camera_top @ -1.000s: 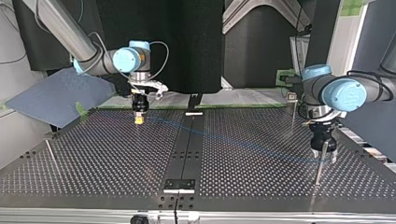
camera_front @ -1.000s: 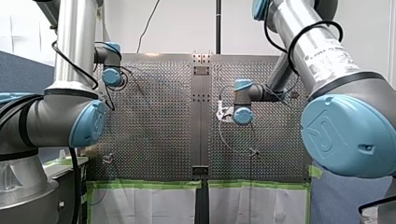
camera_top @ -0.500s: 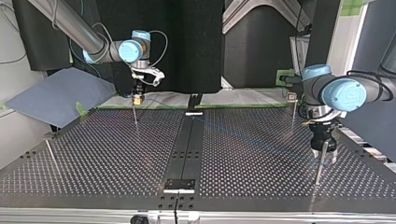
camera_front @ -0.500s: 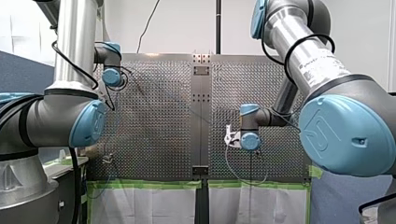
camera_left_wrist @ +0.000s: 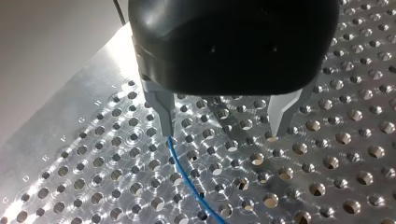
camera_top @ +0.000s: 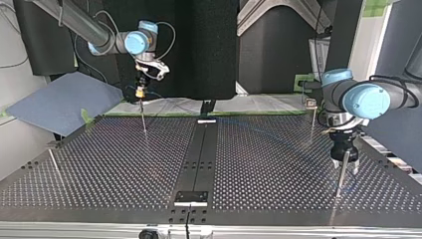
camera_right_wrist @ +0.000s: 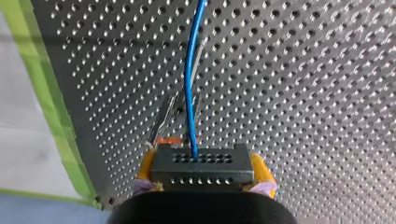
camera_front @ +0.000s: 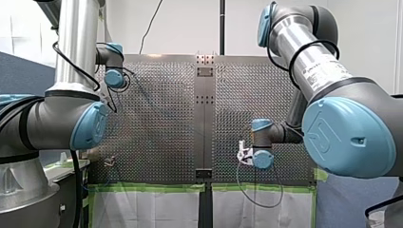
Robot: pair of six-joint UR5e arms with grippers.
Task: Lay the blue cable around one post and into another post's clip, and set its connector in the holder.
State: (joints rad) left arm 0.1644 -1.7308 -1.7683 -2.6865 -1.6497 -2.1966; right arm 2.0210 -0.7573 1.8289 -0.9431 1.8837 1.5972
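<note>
Top view: connector held high at left, cable trailing rightward

At the top view's left, the dark grey perforated connector block (camera_right_wrist: 203, 167) is clamped between the yellow pads (camera_right_wrist: 147, 167) of my right gripper (camera_top: 141, 92), above a thin metal post (camera_top: 144, 119). From it the thin blue cable (camera_right_wrist: 189, 84) is stretched lengthwise, only faintly seen, toward my left gripper (camera_left_wrist: 224, 134), whose metal fingers (camera_left_wrist: 163, 107) are parted, the cable beside one.
</note>
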